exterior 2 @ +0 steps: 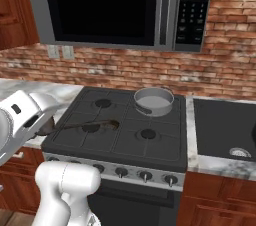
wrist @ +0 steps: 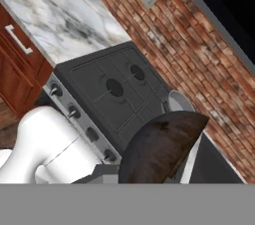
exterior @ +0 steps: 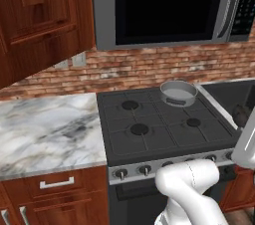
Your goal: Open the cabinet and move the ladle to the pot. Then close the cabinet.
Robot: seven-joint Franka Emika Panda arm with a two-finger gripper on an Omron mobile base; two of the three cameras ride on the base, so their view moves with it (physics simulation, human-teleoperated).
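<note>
Ladle [wrist: 162, 144] bowl short of pot [wrist: 180, 102]

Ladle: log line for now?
ladle held in gripper above stove | pot empty on rear burner | ladle not yet in pot

Stove top mostly free, microwave low above.
The pot [exterior: 178, 92] stood on the back right burner; the other burners were bare. The microwave [exterior: 169, 5] hung over the stove [exterior: 164, 124], limiting room fr. above. Cabinet [exterior: 42, 17] overhung the left counter [exterior: 47, 129].

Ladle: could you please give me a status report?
Gripper shut on ladle, in front of stove. Pot on back burner, ladle short of it. Path over stove open.
</note>
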